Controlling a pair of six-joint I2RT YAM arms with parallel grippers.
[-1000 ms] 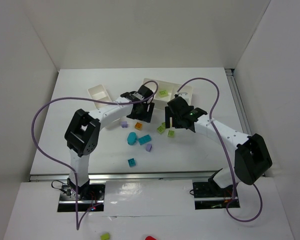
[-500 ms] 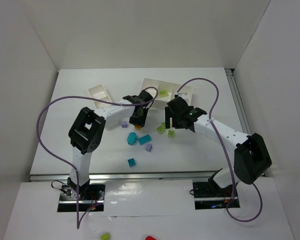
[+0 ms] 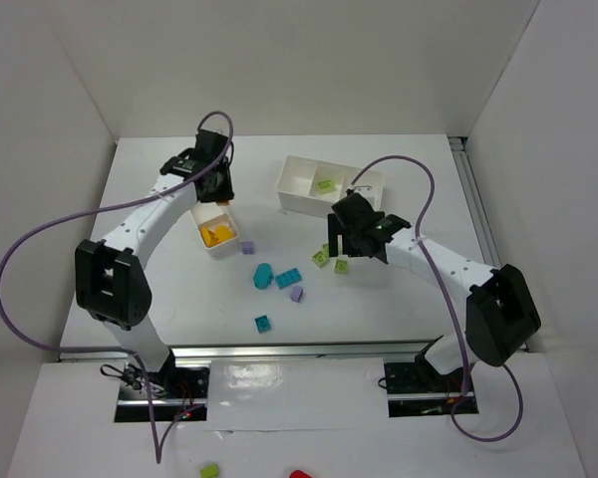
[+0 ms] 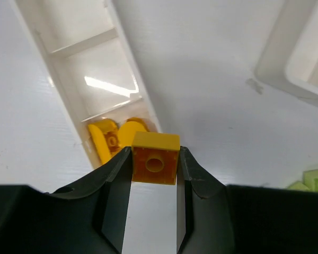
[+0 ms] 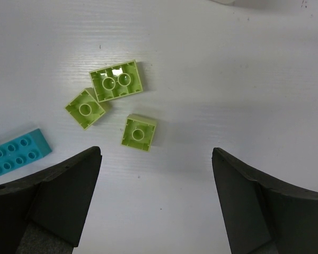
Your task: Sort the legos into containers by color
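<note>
My left gripper [image 3: 217, 187] [image 4: 155, 154] is shut on a small orange lego [image 4: 155, 159], held in the air by the near end of the narrow white container [image 3: 205, 212] [image 4: 69, 74]. That container's end compartment holds two orange legos [image 3: 216, 235] [image 4: 114, 138]. My right gripper [image 3: 341, 242] [image 5: 156, 153] hangs open above three lime legos [image 5: 139, 132] [image 3: 321, 257], touching none. The wider container [image 3: 299, 179] holds one lime lego [image 3: 325, 185]. Teal legos [image 3: 288, 278] and lavender legos [image 3: 297, 294] lie on the table between the arms.
A teal lego [image 3: 263, 322] lies nearer the front edge, and another [image 5: 16, 152] shows left of the right fingers. A lavender lego [image 3: 247, 248] sits beside the narrow container. A lime piece [image 3: 209, 470] and a red one [image 3: 299, 475] lie in front of the arm bases.
My left gripper shut on the orange lego at the table's middle, lifted it and swung back-left to the narrow container. The right arm stayed still.
</note>
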